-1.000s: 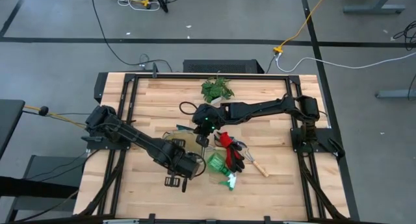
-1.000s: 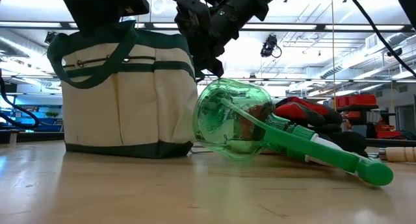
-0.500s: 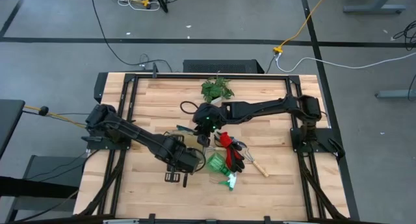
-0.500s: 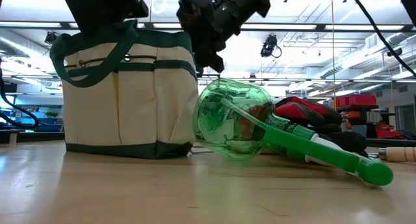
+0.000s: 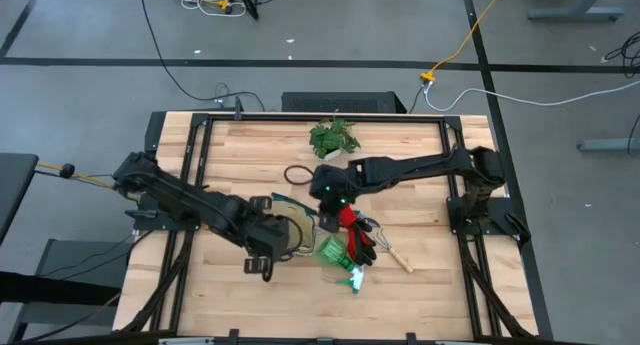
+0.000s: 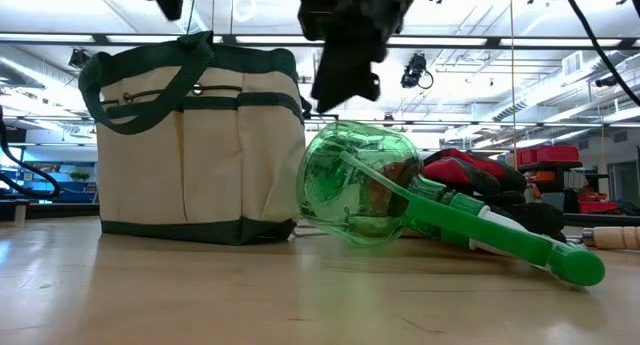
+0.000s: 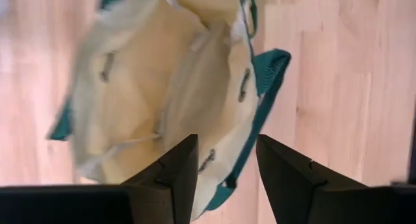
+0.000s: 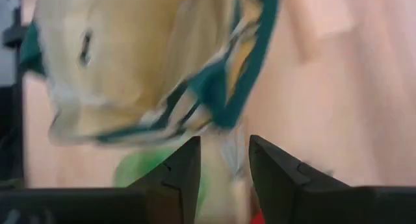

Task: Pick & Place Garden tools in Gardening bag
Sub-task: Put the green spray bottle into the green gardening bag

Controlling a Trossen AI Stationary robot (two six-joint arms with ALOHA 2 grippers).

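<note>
The gardening bag [image 5: 288,229] is a soft cream tote with dark green trim, side pockets and green handles; it stands upright near the middle of the bench [image 5: 250,145], mouth open to the ceiling. Just beside it, on the side toward my right arm, lies the heap of garden tools: one clear green piece [image 6: 370,190] on a solid green handle, tipped on its side against the bag's lower corner; red gloves [image 5: 347,217] behind it; a dark-handled tool I cannot make out well; and one wooden handle [image 5: 399,258] poking out on the far side of the heap from the bag.

My left end effector [image 5: 258,261] hangs over the bag's edge on the side away from the tools, fingers [image 7: 172,174] apart, nothing between them, looking down into the fabric. My right arm reaches across the bench, and my right end effector [image 5: 331,199] hovers above the gap between bag and gloves, fingers [image 8: 179,173] apart and empty.

One bag, two arms, and one leafy potted plant [image 5: 333,138] well beyond the bag.
</note>
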